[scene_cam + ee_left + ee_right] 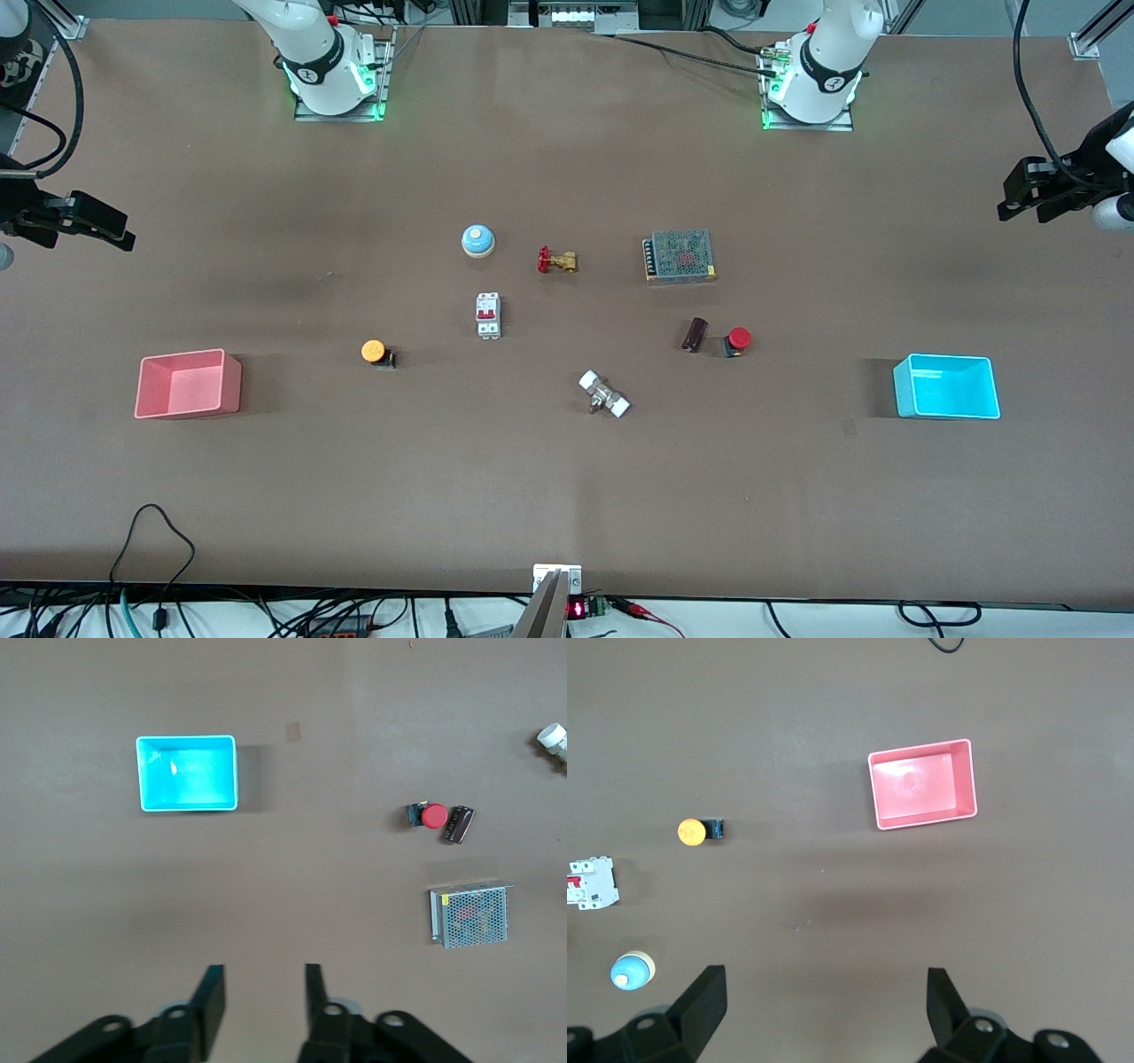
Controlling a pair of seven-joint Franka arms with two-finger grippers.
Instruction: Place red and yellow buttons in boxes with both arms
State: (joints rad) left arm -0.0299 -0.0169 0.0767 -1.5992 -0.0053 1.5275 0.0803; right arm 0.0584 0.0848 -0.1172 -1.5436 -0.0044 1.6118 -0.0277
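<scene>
Buttons are the task's objects: the red button (736, 340) lies on the table (567, 496) just beside a small dark cylinder (695, 334), toward the left arm's end, and the yellow button (376, 353) lies toward the right arm's end, nearer the front camera than the white circuit breaker (488, 315). Both look small, light and rigid, each a smooth round cap on a black base; the cap is probably slippery, so the squarer black base seems the safer place to pinch, though a light piece like this could tip or skid if nudged. The pink box (188, 383) and the cyan box (946, 386) sit empty near opposite ends of the table, each well apart from its nearest button. The left end effector (263, 997) hangs over bare table at the left arm's end with its fingers parted and nothing between them. The right end effector (826, 1005) hangs over the right arm's end, spread wider still and also empty. Neither touches anything, so I judge that no pick has begun; the dark cylinder touching or nearly touching the red button could crowd a grasp there.
</scene>
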